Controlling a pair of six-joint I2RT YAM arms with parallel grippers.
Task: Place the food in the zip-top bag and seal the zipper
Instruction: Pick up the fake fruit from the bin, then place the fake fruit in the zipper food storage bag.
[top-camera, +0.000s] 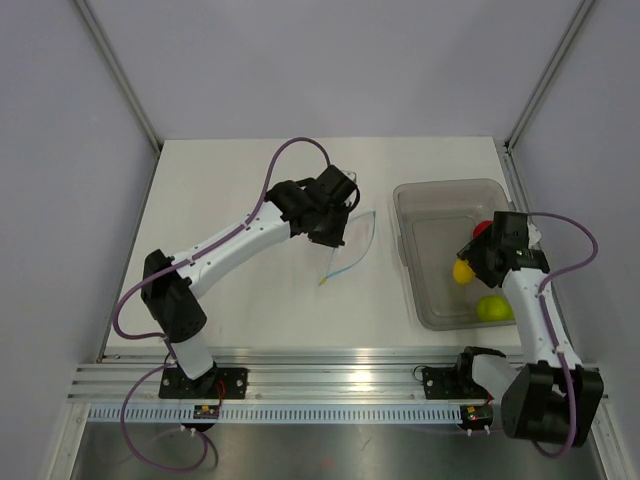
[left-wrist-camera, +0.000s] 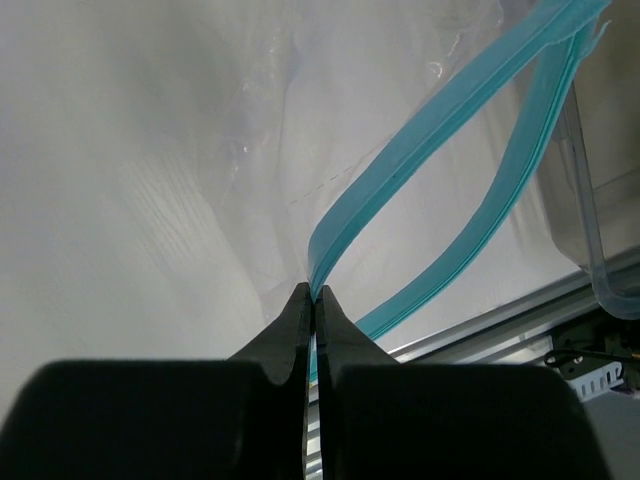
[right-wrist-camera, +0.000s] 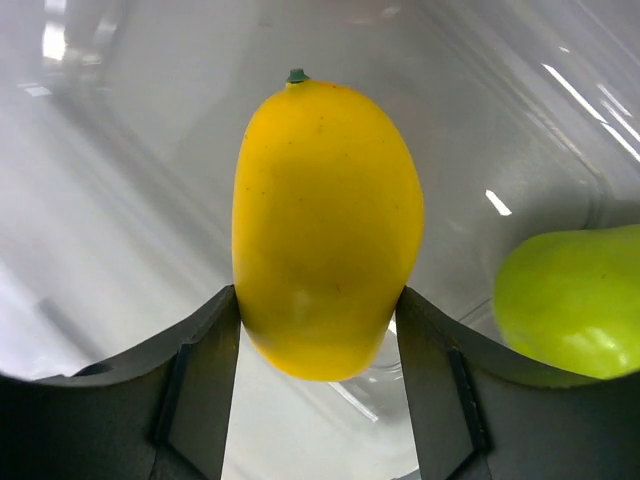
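Observation:
The clear zip-top bag hangs at the table's middle, its mouth gaping. My left gripper is shut on the bag's light-blue zipper strip, pinching one lip while the other lip curves free. My right gripper is inside the grey bin, shut on the yellow fruit, its fingers pressing both sides. The yellow-green fruit lies beside it, at the bin's near end. The red fruit shows partly behind the right wrist.
The grey translucent bin stands at the table's right, close to the bag. Its wall shows in the left wrist view. An aluminium rail runs along the near edge by the arm bases. White walls enclose the table.

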